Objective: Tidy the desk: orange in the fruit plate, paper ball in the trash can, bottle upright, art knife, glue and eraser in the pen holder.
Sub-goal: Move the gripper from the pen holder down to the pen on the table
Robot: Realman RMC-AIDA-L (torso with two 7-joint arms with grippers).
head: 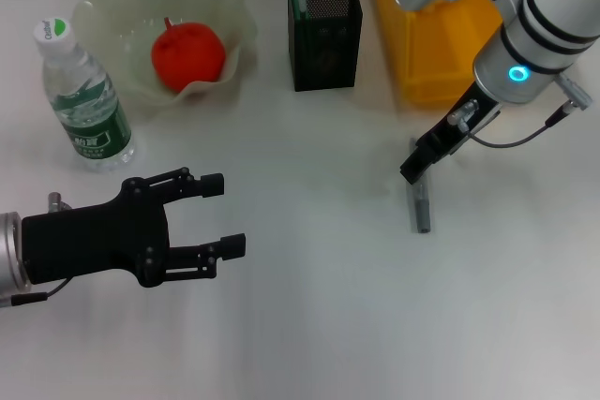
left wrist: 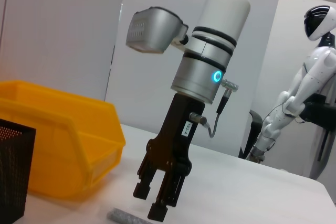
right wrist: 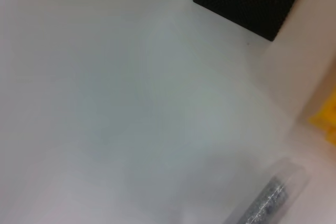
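grey art knife (head: 422, 208): laid flat on the white desk (head: 319, 306), just under the right pincer.
right pincer (left wrist: 151, 202): poised tip-down over the knife's end, jaws parted wide, nothing gripped.
left pincer (head: 223, 214): held low over the desk's near left, jaws wide, empty.
orange (head: 187, 53): seated in the fruit plate (head: 103, 7).
bottle (head: 84, 100): upright beside the plate.
pen holder (head: 323, 35): beside the trash can (head: 436, 49).

Robotics lab with an office-style setup: plain white desk (head: 309, 306), bare pale walls behind it, and a white humanoid robot (left wrist: 307, 93) standing idle beyond the desk's far edge. No home or kitchen fittings.
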